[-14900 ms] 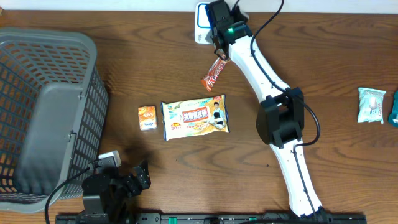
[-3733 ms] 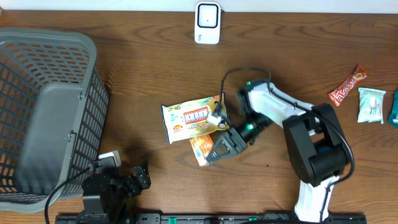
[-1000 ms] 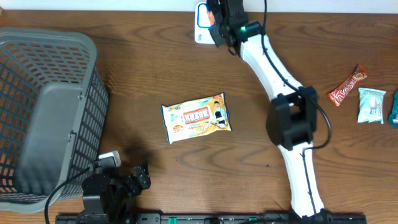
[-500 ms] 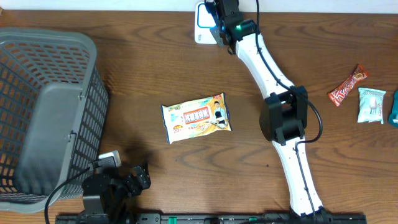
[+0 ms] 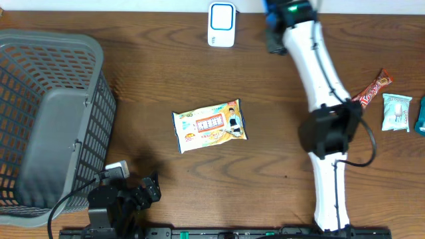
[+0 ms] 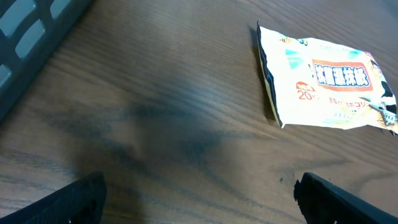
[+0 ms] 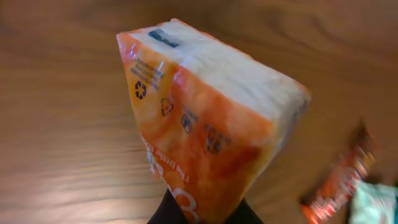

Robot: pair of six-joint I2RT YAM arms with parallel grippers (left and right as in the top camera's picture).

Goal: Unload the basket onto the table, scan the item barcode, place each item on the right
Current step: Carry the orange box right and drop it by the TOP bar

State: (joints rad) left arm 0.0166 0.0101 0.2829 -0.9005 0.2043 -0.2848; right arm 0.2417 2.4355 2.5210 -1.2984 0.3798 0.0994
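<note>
**Surface.** The work surface is a dark brown wood-grain table [image 5: 133,73]. A pale strip runs along its 12 o'clock edge; what it belongs to cannot be determined. A black rail [image 5: 219,233] spans the 6 o'clock edge. A grey lattice-walled basket [image 5: 99,126] occupies the 9 o'clock side.

**Task items.** The white scanner [image 5: 221,24] with a blue face stands at 12 o'clock. The right arm [image 5: 319,66] reaches from 6 o'clock to the far edge and ends just to the 3 o'clock side of the scanner. The right gripper [image 7: 202,213] is clamped on the lower end of the orange pack [image 7: 205,124], which it holds clear of the table. In the overhead view the pack itself cannot be made out.

**Left gripper.** The left gripper [image 6: 199,194], near 7 o'clock, has its fingers spread wide with nothing between them.

**Other items.** A yellow snack packet [image 5: 209,125] lies flat at table centre. A chocolate bar [image 5: 372,89] and a pale teal packet [image 5: 397,111] lie side by side at 3 o'clock.

**Markings.**
- Orange pack: a recycling symbol, a row of small care-type icons and part of a white character near the grip. No barcode is visible on the face shown.
- Snack packet: a white panel with blue Japanese characters and the figure "20" in orange.
- Chocolate bar: lettering too small to read.
</note>
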